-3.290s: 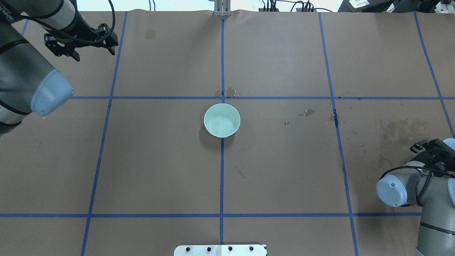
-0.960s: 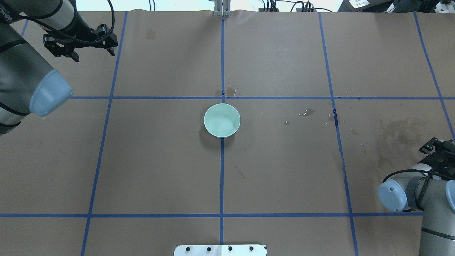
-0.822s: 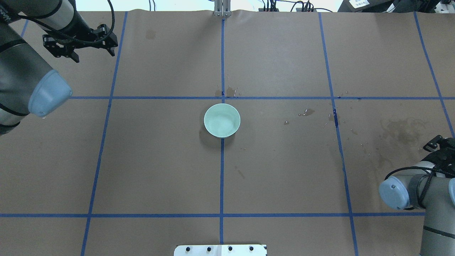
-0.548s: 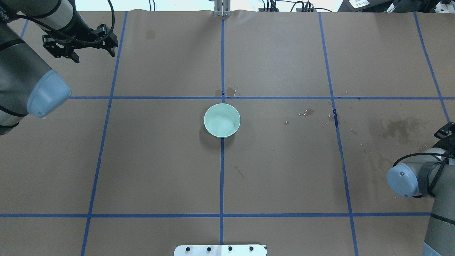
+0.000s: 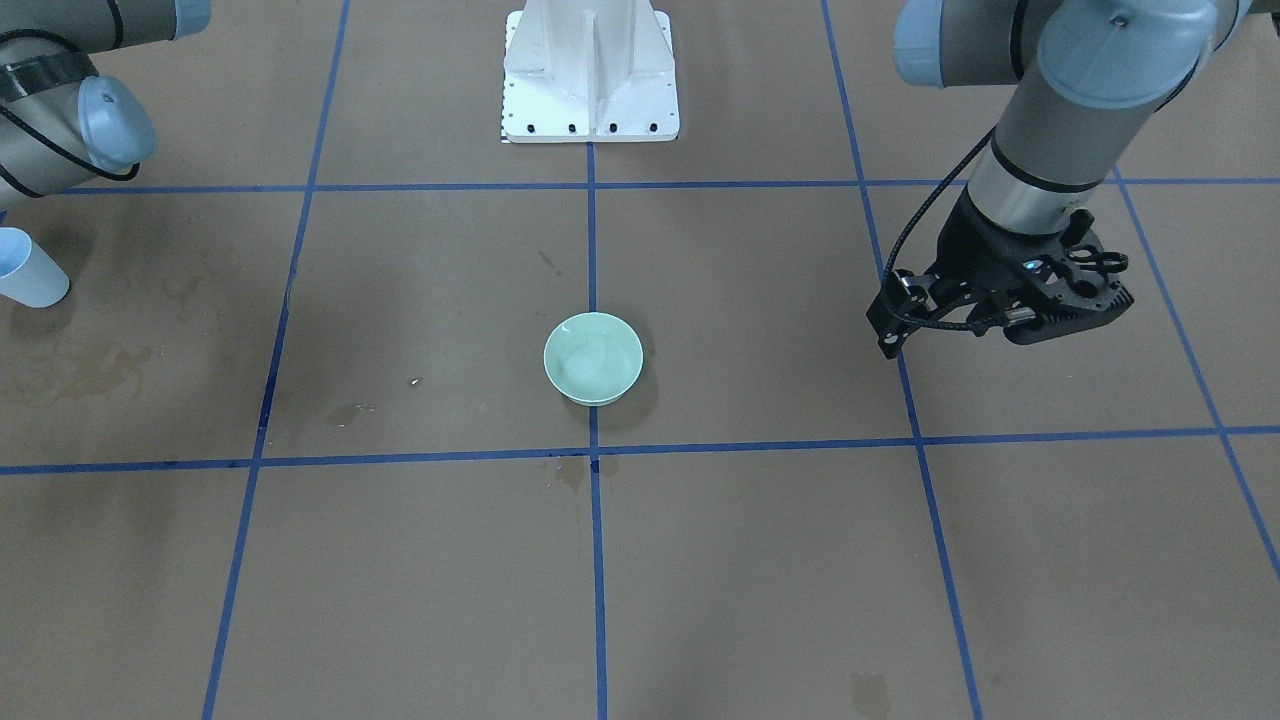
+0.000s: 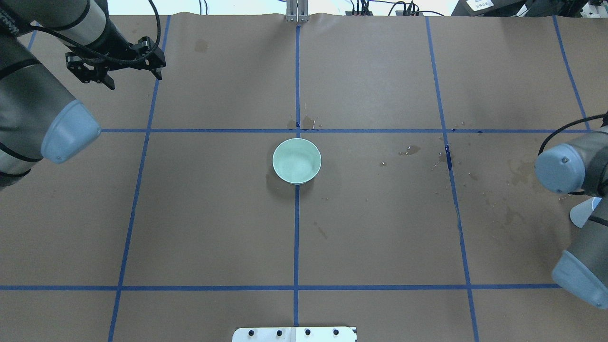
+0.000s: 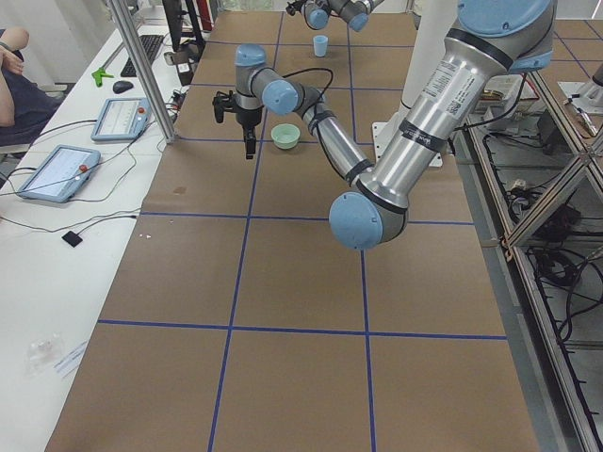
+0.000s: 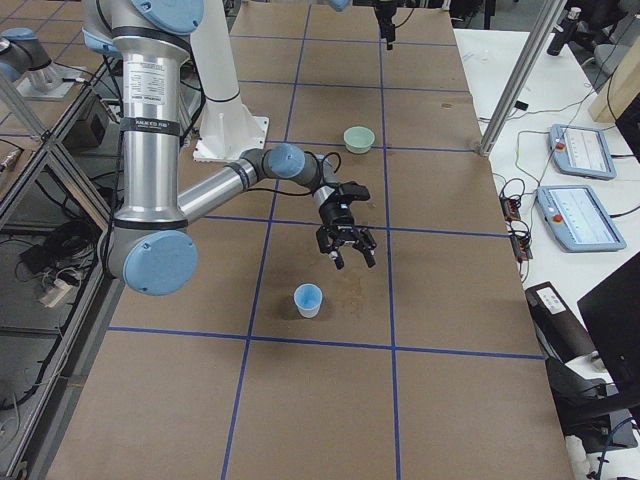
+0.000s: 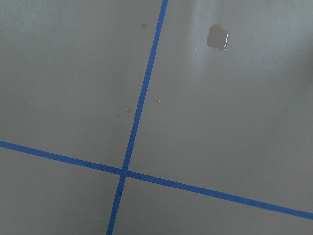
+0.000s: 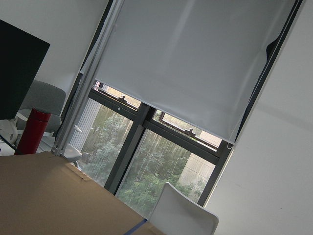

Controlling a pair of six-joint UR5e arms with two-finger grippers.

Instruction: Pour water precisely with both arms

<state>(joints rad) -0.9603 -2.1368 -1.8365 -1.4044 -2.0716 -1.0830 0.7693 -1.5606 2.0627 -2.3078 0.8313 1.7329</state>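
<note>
Clear water (image 6: 298,164) (perhaps) in green bowl (image 6: 276,167)

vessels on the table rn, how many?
2: pale green bowl at the centre of the table, pale blue cup toward the robot's right end. None seems hidden.

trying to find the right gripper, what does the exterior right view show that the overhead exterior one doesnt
Only exterior right: the right gripper, hanging over the table close to the pale blue cup, which stands in full view, plus two tablets on the side desk.
Only overhead: the small wet spots just beyond the bowl; of the cup it gives just a sliver behind the right arm.
Both: the green bowl mid-table, the left gripper far from it, and the blue tape grid.
</note>
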